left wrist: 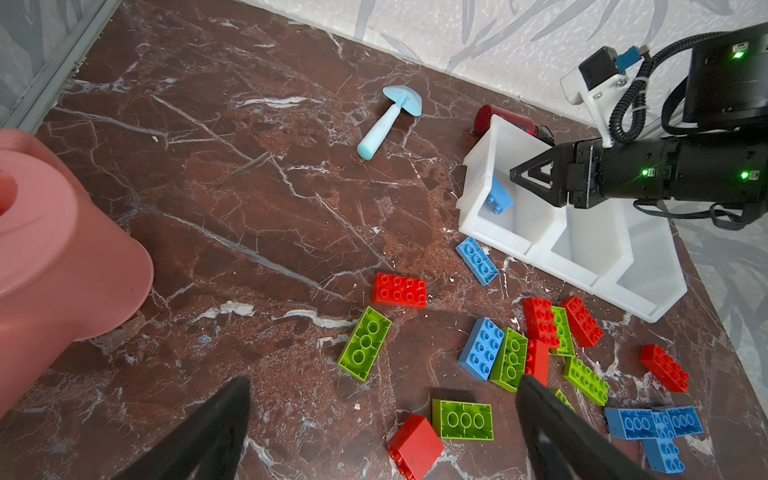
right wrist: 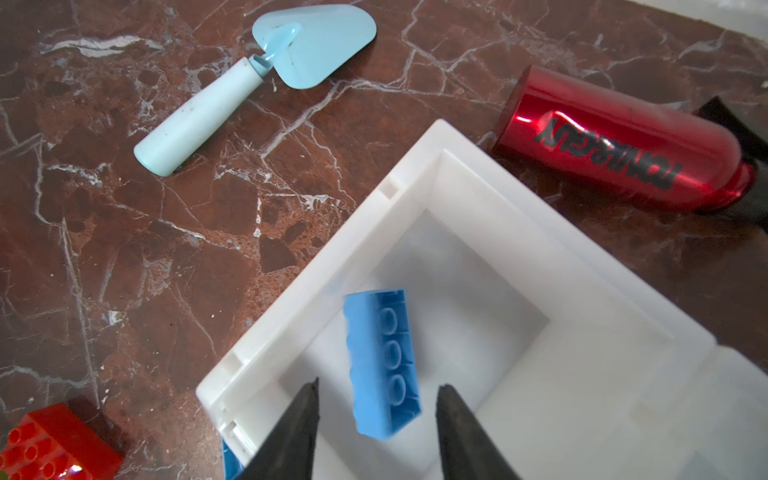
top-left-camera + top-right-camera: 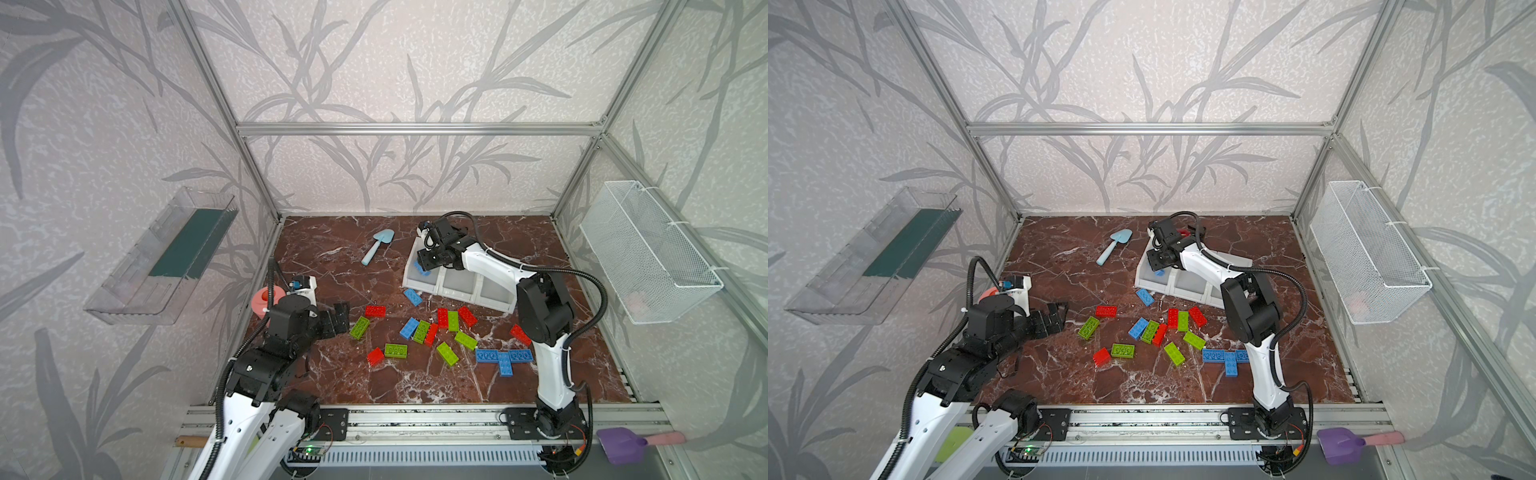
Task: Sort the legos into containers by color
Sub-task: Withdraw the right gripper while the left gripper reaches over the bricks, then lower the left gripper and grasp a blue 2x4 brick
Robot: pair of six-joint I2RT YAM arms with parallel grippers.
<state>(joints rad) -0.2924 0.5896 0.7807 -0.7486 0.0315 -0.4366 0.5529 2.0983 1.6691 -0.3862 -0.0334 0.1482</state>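
My right gripper (image 2: 379, 384) hangs open over the leftmost of the three joined white containers (image 2: 332, 257). A blue lego (image 2: 382, 361) is inside that bin just below the jaws, tilted and touching neither finger; both top views show it there (image 3: 422, 268) (image 3: 1159, 272). The other two bins (image 1: 590, 249) hold nothing that I can see. Several red, green and blue legos lie scattered on the marble in front of the bins, among them a red one (image 3: 375, 311), a green one (image 3: 360, 327) and a blue group (image 3: 503, 358). My left gripper (image 3: 341, 318) (image 1: 384, 380) stands open and empty at the left.
A light blue trowel (image 3: 376, 245) lies behind the legos. A red bottle (image 2: 623, 153) lies against the bins' far side. A pink vessel (image 1: 62, 257) stands beside my left arm. A wire basket (image 3: 648, 257) and a clear tray (image 3: 162, 257) hang on the side walls.
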